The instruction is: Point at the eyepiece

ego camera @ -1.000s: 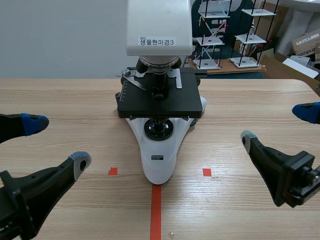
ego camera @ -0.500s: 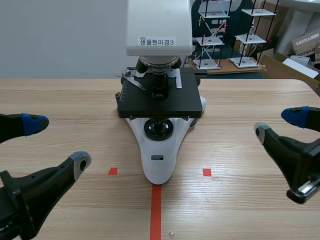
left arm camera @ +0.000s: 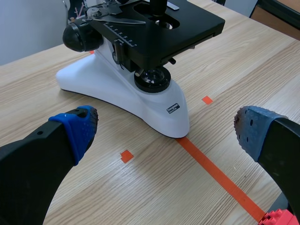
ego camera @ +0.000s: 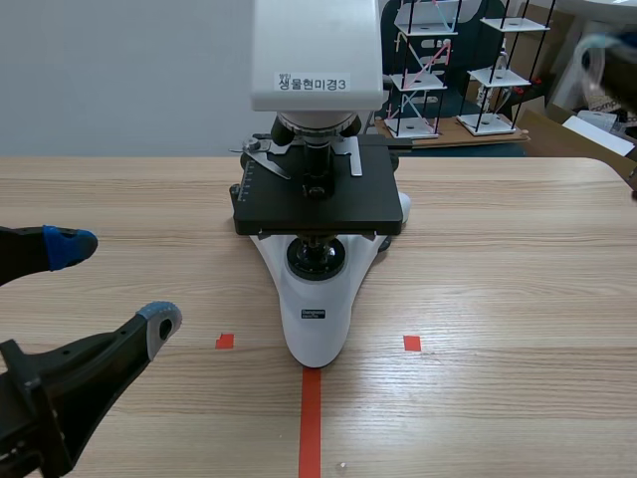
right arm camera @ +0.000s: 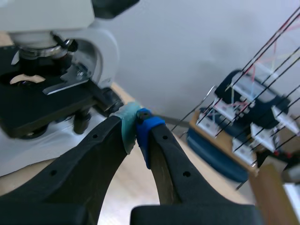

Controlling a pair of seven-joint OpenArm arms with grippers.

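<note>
A white microscope (ego camera: 317,299) with a black stage (ego camera: 318,204) stands at the table's middle. Its labelled head (ego camera: 317,60) runs off the scene view's top, so no eyepiece shows there. My left gripper (ego camera: 114,285) rests low at the left, open, nothing between its fingers; in the left wrist view this gripper (left arm camera: 166,129) faces the microscope's base (left arm camera: 117,89). My right gripper (right arm camera: 137,125) is shut on nothing, pads together, raised beside the microscope's head (right arm camera: 51,16), level with its arm. In the scene view only a blur of the right arm (ego camera: 609,55) shows at the far right.
Small wire shelf models (ego camera: 438,70) and cardboard boxes (ego camera: 609,85) stand behind the table's far edge. Orange-red tape marks lie in front of the microscope. A red block (left arm camera: 281,219) sits close under my left gripper's finger.
The right gripper has gone from open to shut and has risen from low at the right to high beside the microscope's head. The left arm has not moved.
</note>
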